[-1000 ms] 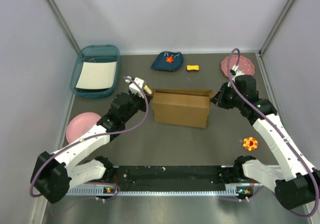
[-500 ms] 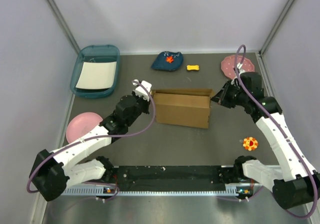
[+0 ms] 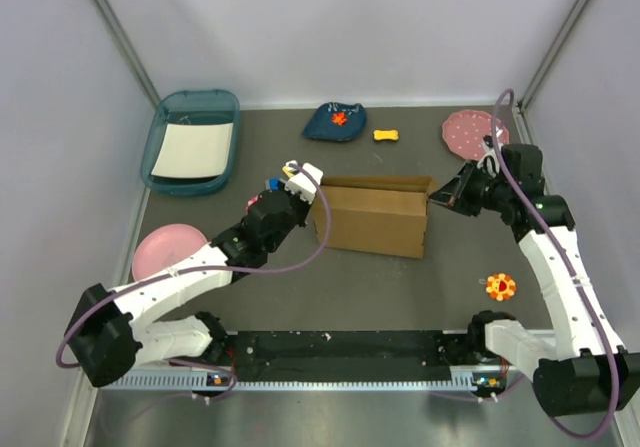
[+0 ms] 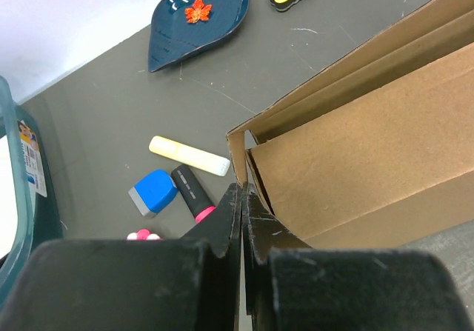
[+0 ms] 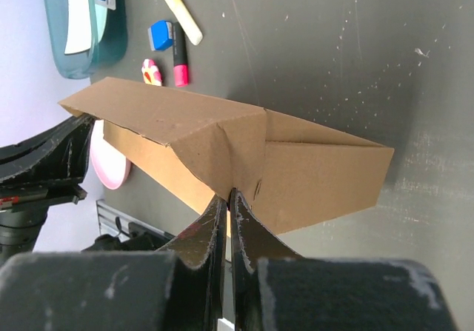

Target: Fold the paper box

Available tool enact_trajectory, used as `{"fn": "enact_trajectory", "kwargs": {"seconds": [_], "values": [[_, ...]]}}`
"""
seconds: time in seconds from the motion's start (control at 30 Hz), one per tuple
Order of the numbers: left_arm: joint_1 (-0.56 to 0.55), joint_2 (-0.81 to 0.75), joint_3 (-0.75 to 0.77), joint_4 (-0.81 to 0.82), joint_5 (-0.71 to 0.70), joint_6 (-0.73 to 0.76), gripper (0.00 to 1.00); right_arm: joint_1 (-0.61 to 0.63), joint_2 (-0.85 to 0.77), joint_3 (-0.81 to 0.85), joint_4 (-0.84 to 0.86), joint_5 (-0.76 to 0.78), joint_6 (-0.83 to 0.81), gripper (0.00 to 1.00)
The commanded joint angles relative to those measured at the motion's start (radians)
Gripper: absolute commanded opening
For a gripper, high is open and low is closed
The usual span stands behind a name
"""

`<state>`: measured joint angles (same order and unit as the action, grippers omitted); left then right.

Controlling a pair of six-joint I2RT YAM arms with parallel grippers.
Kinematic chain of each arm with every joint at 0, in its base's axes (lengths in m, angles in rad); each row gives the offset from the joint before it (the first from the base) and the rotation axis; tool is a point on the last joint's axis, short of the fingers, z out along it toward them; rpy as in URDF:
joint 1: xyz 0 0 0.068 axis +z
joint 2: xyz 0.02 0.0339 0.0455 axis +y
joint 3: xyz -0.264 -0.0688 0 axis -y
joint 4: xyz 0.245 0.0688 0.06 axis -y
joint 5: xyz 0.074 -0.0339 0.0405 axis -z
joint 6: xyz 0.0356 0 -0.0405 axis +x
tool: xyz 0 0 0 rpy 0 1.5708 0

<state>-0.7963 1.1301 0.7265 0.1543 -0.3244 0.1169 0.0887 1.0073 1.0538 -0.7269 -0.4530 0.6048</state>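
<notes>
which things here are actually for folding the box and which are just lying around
Job: paper box; left tool and right tool, shut at its ends.
Lying about: teal tray, leaf dish, bone toy, spotted plate, pink plate, flower toy, chalk, blue eraser, marker.

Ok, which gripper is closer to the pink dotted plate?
Right. The right gripper is shut on the right end of the box, just below the plate in the top view; the left gripper is at the box's left end, the box between.
</notes>
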Motion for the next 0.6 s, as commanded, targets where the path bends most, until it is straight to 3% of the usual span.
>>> {"fn": "enact_trajectory", "kwargs": {"seconds": [0.0, 0.57], "values": [[-0.021, 0.025, 0.039, -0.042, -0.059, 0.055, 0.00, -0.035, -0.033, -0.005, 0.050, -0.076, 0.035, 0.00], [-0.038, 0.033, 0.045, -0.042, -0.146, 0.098, 0.00, -0.133, -0.044, -0.104, 0.075, -0.133, 0.058, 0.00]]}}
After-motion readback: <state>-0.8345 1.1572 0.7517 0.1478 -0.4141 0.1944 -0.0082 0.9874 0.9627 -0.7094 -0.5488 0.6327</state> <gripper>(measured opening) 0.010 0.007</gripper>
